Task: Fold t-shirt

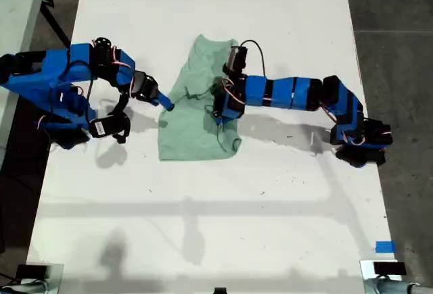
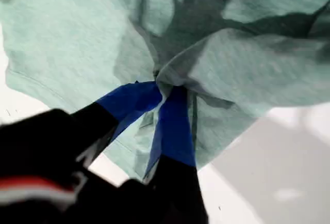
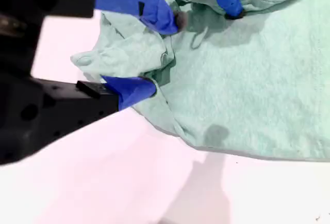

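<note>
My first gripper (image 2: 165,87) is pressed together on a bunched ridge of the t-shirt (image 2: 62,38). The cloth gathers into a knot right at its tips and fans out beyond them. In the exterior view this gripper (image 1: 222,101) sits over the middle of the t-shirt (image 1: 196,132), which lies crumpled and partly folded on the white table (image 1: 270,206).

My second gripper (image 3: 154,54) is spread. Both fingers hover well above a rumpled edge of the t-shirt (image 3: 258,90), so the puckered hem does not lie between them yet. Past its tips, across the cloth, I can see a blue tip of my first gripper (image 3: 229,0).

I judge the step in hand to be gathering one side for a fold. To do it well:
- My second gripper should close only once the hem sits deep between its fingers, and take one layer rather than the whole pucker.
- My first gripper should hold firm without dragging, or the cloth beyond it will twist.
- Both should then lift just clear of the table and travel together, keeping the edge between them taut, so the fold lands flat rather than heaped.
</note>
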Robot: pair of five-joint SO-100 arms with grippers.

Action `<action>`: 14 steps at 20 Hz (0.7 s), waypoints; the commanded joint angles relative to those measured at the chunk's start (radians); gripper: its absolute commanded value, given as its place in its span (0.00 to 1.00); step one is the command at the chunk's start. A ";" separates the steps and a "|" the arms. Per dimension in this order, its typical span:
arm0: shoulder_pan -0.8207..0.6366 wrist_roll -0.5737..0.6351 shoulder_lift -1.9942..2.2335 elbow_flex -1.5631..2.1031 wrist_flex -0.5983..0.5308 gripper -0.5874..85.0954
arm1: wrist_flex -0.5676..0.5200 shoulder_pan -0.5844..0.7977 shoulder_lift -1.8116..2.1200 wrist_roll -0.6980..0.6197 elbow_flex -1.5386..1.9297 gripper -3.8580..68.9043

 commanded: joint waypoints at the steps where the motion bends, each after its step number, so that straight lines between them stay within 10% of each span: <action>1: 0.021 -0.012 0.000 -0.012 -0.025 0.24 | -0.091 0.028 -0.005 0.009 -0.064 0.04; 4: 0.021 -0.012 -0.003 -0.011 -0.026 0.24 | -0.147 0.011 -0.028 0.012 -0.064 0.07; 8: 0.021 -0.012 -0.002 -0.002 -0.025 0.24 | -0.074 -0.011 0.035 -0.012 -0.064 0.43; 14: 0.023 -0.012 0.000 -0.002 -0.028 0.24 | 0.175 -0.011 0.272 -0.054 -0.064 0.45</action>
